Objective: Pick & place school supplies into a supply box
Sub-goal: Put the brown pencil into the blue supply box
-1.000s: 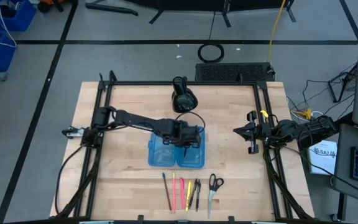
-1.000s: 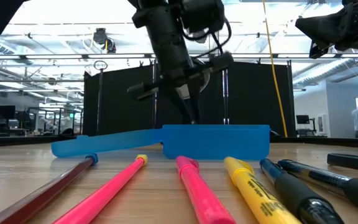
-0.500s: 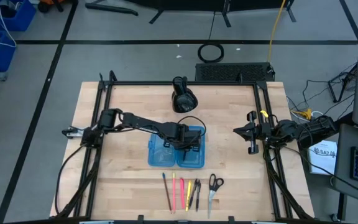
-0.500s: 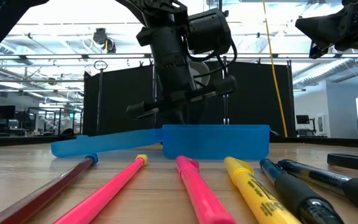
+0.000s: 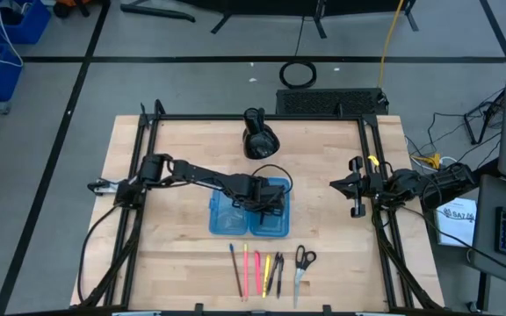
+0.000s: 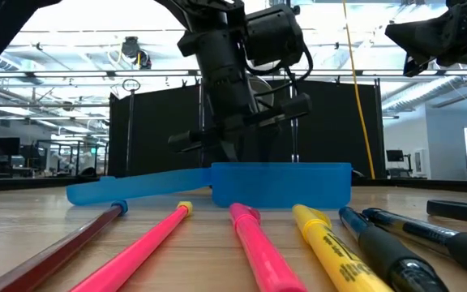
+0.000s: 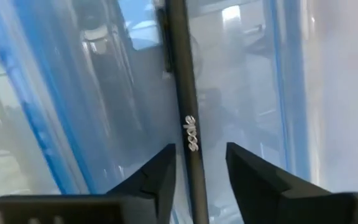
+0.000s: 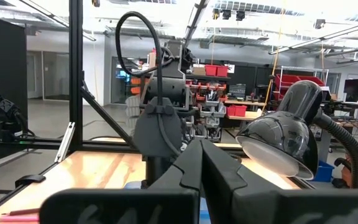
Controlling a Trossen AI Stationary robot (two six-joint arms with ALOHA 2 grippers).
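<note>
The translucent blue supply box (image 5: 249, 211) (image 6: 282, 182) lies open at the table's middle, both halves flat. My left gripper (image 5: 266, 200) (image 7: 201, 168) is down inside its right half, open. A thin black pen (image 7: 188, 93) lies on the box floor and runs between the two fingers, with a gap on each side. The other school supplies lie in a row (image 5: 257, 268) near the front edge: pencil, pink pens, yellow marker (image 6: 331, 243), black pens and scissors (image 5: 303, 262). My right gripper (image 5: 358, 187) (image 8: 201, 162) waits shut at the right edge.
A black rounded object (image 5: 257, 140) stands at the far middle of the table, behind the box. Black frame rails (image 5: 148, 175) run along the left and right sides. Bare wood lies between the box and the row of supplies.
My left gripper has come down into the right half of the supply box. In the low view its fingers now stand behind the box wall, where a second ago they hung above it.
</note>
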